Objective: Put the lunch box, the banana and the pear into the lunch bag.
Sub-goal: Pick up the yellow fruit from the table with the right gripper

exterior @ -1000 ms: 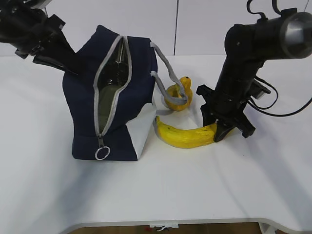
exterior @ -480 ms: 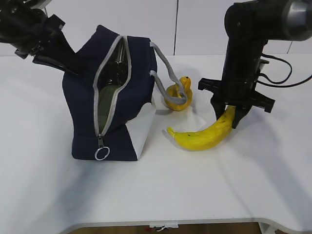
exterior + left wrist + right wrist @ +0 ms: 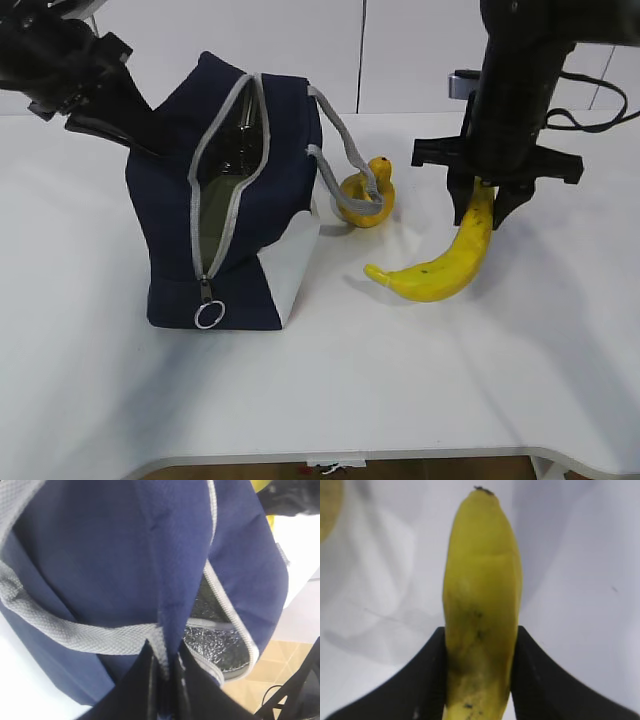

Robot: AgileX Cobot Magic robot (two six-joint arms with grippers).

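White worktop [image 3: 90, 380] carrying the scene. Left of centre stands the lunch bag [image 3: 170, 220], navy with a white lower panel, its grey zipper parted so that the opening faces the viewer; a dark item, probably the lunch box, shows dimly inside, though it cannot be identified with certainty. The left gripper [image 3: 164, 680], jaws pressed together on a fold of navy fabric at the grey webbing, holds the bag's far-left upper edge; the silvery lining shows through the gap in the left wrist view. At right, the right gripper [image 3: 482, 195] pinches the banana [image 3: 450, 262] by its upper end; the fruit hangs clear of the worktop, its free tip curving down and to the left. The pear [image 3: 368, 195] lies on the worktop just right of the bag, beneath a drooping handle. Step in hand: carrying the banana to the bag. For a clean entry, lead with the free tip, align the fruit's length with the zipper slot, clear the handle, and release only once most of it lies inside.
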